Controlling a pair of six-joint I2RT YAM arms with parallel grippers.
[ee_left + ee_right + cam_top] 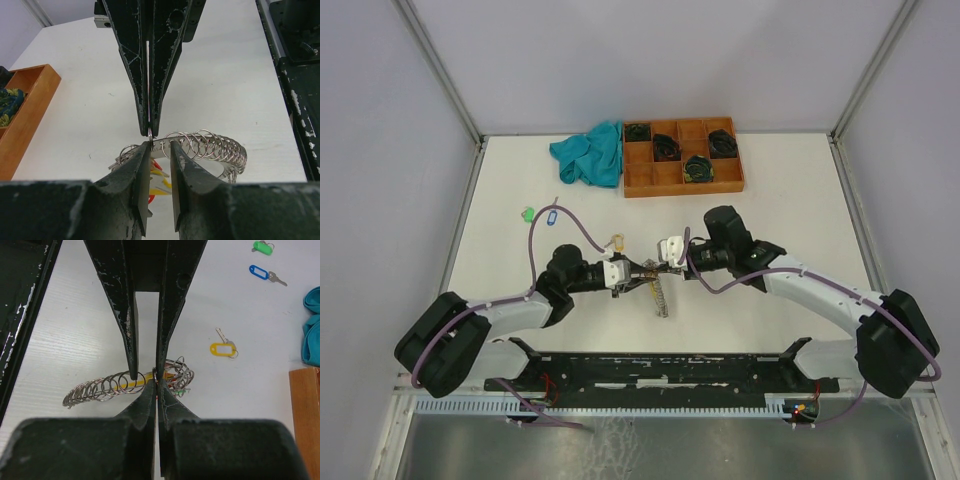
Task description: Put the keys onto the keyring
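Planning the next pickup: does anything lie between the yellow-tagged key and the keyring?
Nothing visible does. In the right wrist view only bare table separates the yellow-tagged key from the keyring; the blue-tagged key and green-tagged key lie farther off.

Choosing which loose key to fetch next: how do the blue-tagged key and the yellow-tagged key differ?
The blue-tagged key lies beside the green-tagged key; the yellow-tagged key lies alone, nearer the keyring. In the right wrist view the blue-tagged key's blade points right, the yellow-tagged key's points up. Both lie loose on the table, off the keyring.
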